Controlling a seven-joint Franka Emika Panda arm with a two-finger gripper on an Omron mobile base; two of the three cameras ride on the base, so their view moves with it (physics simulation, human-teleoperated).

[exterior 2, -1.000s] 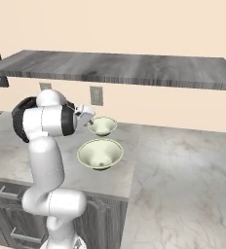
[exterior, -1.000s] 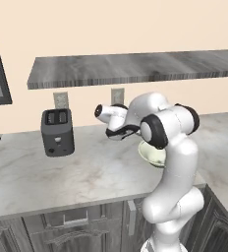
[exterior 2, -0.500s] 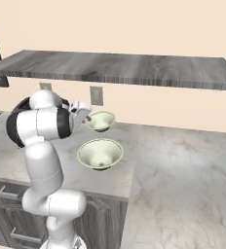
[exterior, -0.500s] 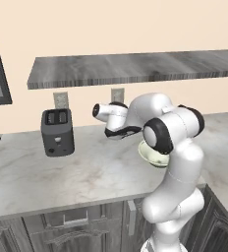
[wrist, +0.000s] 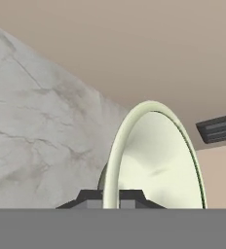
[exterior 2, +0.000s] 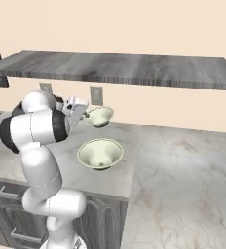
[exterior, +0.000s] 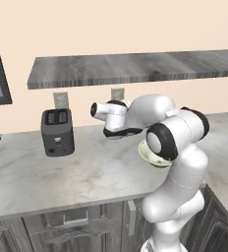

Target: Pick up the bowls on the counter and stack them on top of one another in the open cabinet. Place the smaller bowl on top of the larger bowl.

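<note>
The gripper (exterior 2: 84, 113) is clamped on the rim of the small bowl (exterior 2: 99, 116) and holds it in the air, clear of the counter (exterior 2: 183, 160) and below the cabinet slab (exterior 2: 134, 68). In the right base view this bowl hangs near the back wall, just beyond the large bowl (exterior 2: 100, 153) and higher than it; the two do not touch. The small bowl is pale cream-green, glazed, with a flared rim, and sits roughly upright with its opening up. In the hand view its rim (wrist: 116, 160) runs between the two dark fingertips (wrist: 89, 197), one on each side of the wall, and the smooth pale inside (wrist: 156, 170) faces the right of that view. The large bowl rests upright on the counter near the front edge, wider and deeper, same glaze, with a small dark foot. In the left base view part of it (exterior: 148, 153) shows behind the arm's elbow. The cabinet slab is dark grey with streaked grain, above the counter. A dark toaster (exterior: 57, 131) stands on the counter against the wall, well apart from both bowls, below a wall outlet (exterior: 61, 100).
</note>
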